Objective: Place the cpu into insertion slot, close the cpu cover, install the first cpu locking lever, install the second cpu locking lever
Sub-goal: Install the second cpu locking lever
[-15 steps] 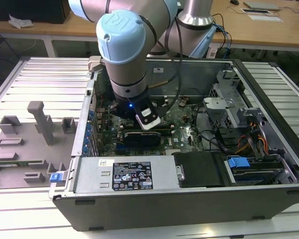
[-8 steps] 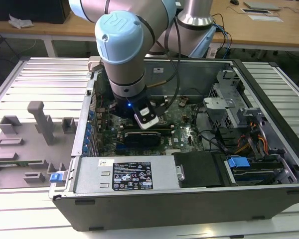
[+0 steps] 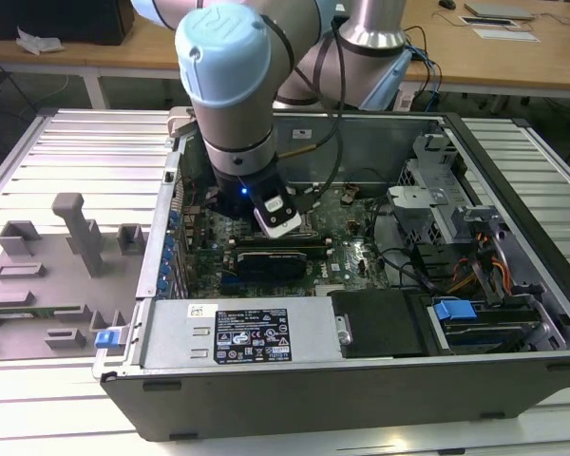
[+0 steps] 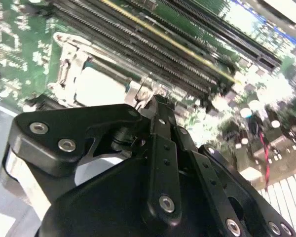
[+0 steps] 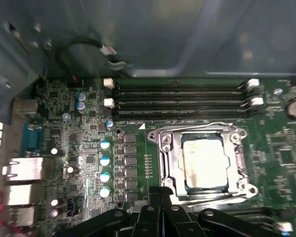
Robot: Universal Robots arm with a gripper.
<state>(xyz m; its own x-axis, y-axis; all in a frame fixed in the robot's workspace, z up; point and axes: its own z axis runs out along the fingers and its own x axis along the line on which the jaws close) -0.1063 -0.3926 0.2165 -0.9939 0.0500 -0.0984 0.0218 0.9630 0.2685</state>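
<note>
Sitting under the cpu cover [image 5: 203, 160], the cpu [image 5: 203, 164] lies just beyond the pinched-together, empty hand [image 5: 160, 192].

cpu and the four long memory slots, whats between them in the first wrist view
Only the cpu cover's grey frame edge and a thin strip of green board separate the cpu from the memory slots.

The arm [image 3: 230, 85] comes down from the upper middle of the exterior view, wrist pointing downward. In the second wrist view the black gripper [image 4: 155, 106] has its fingers pressed together, holding nothing.
</note>
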